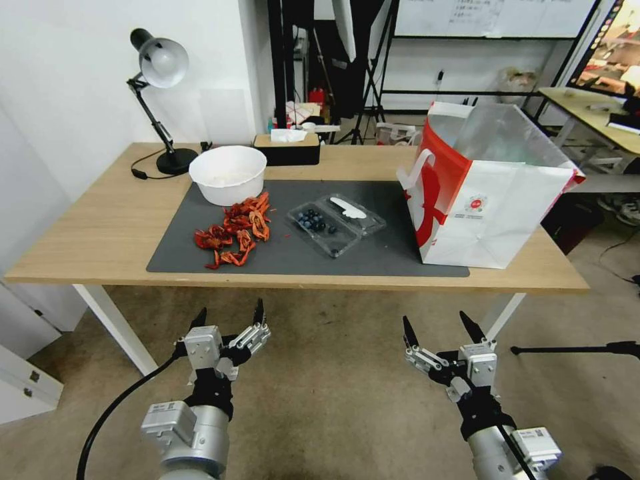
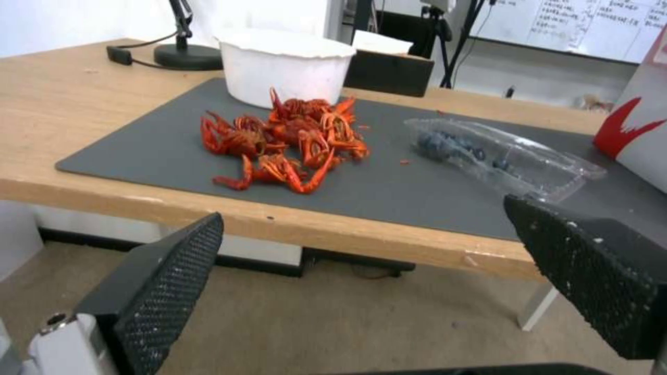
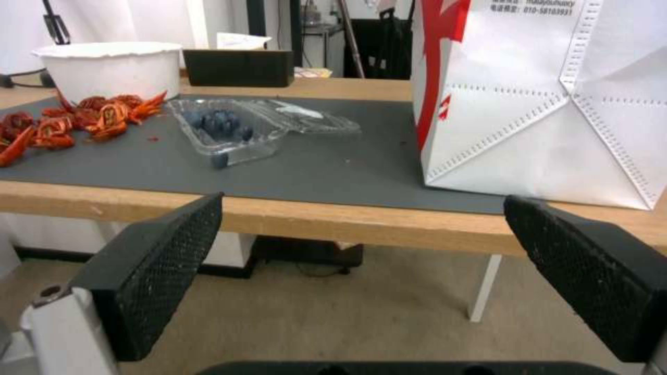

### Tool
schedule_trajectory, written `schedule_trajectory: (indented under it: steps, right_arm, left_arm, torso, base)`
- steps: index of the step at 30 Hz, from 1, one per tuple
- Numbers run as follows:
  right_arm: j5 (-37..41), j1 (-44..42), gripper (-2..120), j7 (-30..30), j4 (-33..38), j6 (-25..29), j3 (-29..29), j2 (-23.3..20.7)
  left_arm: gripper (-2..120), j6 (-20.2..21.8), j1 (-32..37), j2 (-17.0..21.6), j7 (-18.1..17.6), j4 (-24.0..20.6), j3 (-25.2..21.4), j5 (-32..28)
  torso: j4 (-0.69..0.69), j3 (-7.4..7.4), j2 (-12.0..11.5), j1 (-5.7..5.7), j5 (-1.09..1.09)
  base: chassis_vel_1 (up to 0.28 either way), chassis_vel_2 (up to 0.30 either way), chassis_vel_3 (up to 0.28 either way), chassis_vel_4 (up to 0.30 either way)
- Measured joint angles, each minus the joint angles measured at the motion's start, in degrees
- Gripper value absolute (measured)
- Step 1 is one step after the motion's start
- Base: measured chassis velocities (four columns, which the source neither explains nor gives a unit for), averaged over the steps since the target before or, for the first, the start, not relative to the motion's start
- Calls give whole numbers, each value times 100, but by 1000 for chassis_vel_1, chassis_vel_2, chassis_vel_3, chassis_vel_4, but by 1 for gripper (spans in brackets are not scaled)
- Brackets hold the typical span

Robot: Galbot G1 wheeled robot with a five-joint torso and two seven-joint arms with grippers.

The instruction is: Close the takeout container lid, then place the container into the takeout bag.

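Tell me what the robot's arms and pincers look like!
Both arms are silver-grey metal tubes with black joints. Each ends in a pincer, the left pincer and the right pincer, with two pointed black fingers covered in a bumpy dotted grip texture. A black cable loops off the left arm, and the right arm carries a small label.

The takeout bag [image 3: 549,104] bears small black print under its round red logo; only the number 010-58103931 reads clearly, the line above it too cut off

Open container [image 3: 229,130] beside bag [image 3: 549,104]
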Motion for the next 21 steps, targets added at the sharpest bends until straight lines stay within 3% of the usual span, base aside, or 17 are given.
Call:
schedule_trajectory:
  steps: [21]
  right_arm:
    - [41,176,100,0,-246,69,53,-140]
  left_arm:
    - [100,-161,-52,148,126,224,-189,12]
  torso:
    - [0,0,-1,1,0]
  base:
    - [0,0,0,0]
